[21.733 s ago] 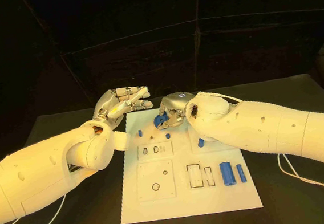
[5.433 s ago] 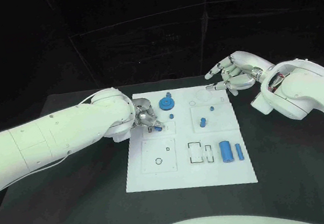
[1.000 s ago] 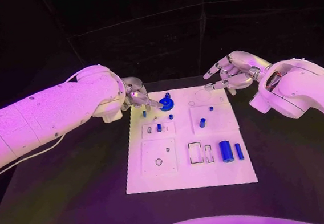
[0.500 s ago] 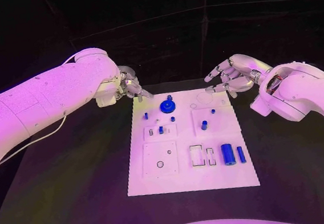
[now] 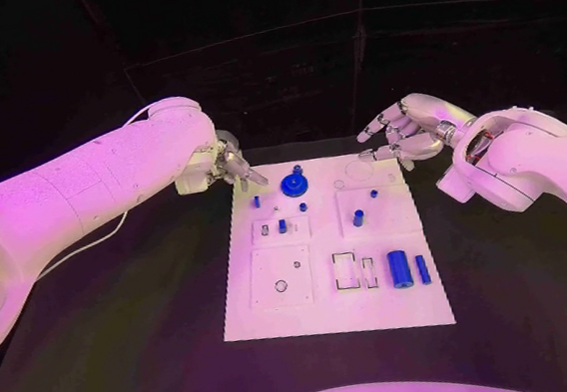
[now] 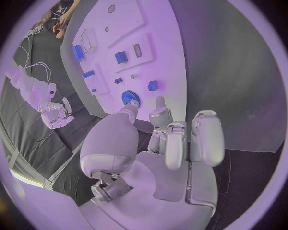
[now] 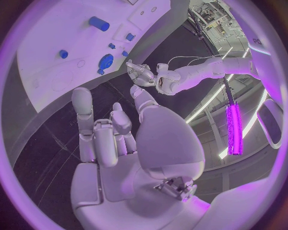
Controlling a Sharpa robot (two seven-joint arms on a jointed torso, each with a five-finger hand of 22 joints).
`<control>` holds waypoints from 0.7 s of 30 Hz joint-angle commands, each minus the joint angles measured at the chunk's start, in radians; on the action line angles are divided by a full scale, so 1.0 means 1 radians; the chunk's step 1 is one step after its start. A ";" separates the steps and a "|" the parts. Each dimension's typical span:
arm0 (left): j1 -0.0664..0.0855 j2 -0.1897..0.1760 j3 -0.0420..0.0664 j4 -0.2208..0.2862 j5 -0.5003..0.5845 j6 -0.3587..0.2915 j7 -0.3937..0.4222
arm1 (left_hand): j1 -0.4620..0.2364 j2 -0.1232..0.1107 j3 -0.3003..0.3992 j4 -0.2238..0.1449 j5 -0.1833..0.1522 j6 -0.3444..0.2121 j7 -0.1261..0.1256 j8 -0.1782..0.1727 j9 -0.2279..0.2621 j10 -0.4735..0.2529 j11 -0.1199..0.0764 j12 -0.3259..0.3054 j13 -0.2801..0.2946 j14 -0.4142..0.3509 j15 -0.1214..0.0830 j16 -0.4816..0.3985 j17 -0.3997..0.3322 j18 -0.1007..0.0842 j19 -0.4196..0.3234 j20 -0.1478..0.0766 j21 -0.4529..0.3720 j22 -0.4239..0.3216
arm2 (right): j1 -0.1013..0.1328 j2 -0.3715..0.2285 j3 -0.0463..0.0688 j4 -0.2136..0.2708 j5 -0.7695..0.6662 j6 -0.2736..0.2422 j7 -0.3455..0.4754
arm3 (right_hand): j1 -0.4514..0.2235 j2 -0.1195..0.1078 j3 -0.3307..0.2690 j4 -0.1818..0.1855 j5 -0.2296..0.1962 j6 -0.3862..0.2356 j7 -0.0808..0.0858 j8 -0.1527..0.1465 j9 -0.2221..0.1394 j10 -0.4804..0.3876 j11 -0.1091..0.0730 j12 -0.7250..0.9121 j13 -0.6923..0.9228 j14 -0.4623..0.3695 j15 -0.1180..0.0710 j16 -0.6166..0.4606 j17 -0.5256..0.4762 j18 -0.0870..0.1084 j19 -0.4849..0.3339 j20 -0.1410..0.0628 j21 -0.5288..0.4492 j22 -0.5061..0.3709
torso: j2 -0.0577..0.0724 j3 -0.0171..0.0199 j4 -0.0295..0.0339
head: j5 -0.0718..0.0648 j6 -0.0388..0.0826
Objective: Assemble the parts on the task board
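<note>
While the left hand (image 5: 228, 167) hovers shut and the right hand (image 5: 402, 133) part open above the task board (image 5: 334, 309) at frame centre, the next grasp should approach the loose blue cylinder (image 5: 396, 268) lower right from directly overhead.

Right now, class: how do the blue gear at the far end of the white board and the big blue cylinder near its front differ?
The gear is round, toothed and flat, with a peg at its centre; the cylinder is long, smooth and lies on its side. Both are blue and sit on the board, untouched.
</note>
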 commanded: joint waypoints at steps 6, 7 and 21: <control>-0.018 0.023 -0.002 -0.036 -0.009 0.024 0.015 | 0.005 0.007 -0.009 0.001 -0.001 0.007 0.000 -0.002 -0.002 0.002 0.004 0.006 0.001 0.102 0.006 0.003 0.263 0.009 0.001 0.006 0.005 0.002 | 0.002 0.003 0.001 -0.001 0.002 0.004 0.012 | -0.006 0.007 0.001 0.005 0.003 -0.006 0.000 0.004 -0.002 -0.003 -0.007 -0.003 -0.002 0.049 -0.007 -0.005 0.002 0.015 -0.002 -0.003 -0.004 -0.001 | 0.000 0.0010 0.0011 | -0.001 -0.003; -0.019 0.024 -0.002 -0.038 -0.009 0.022 0.016 | 0.005 0.008 -0.010 0.001 -0.001 0.008 0.000 -0.002 -0.002 0.002 0.003 0.007 0.001 0.102 0.006 0.003 0.263 0.009 0.001 0.006 0.005 0.002 | 0.002 0.003 0.001 -0.001 0.002 0.004 0.012 | -0.006 0.007 0.001 0.005 0.003 -0.006 0.000 0.004 -0.002 -0.003 -0.007 -0.003 -0.002 0.049 -0.007 -0.005 0.002 0.015 -0.002 -0.003 -0.004 -0.001 | 0.000 0.0010 0.0014 | -0.001 -0.004; -0.026 0.031 -0.002 -0.050 -0.009 0.031 0.021 | 0.040 0.023 -0.025 -0.007 -0.001 0.016 -0.002 -0.002 -0.008 0.000 0.002 0.010 -0.001 0.102 0.005 0.003 0.263 0.009 0.002 0.006 0.006 0.004 | 0.002 0.004 0.001 -0.002 0.002 0.004 0.012 | -0.004 0.008 0.002 0.005 0.004 -0.007 0.000 0.004 -0.002 -0.003 -0.007 -0.003 -0.002 0.049 -0.007 -0.005 0.002 0.016 -0.002 -0.003 -0.005 -0.002 | -0.001 0.0009 0.0010 | 0.000 -0.004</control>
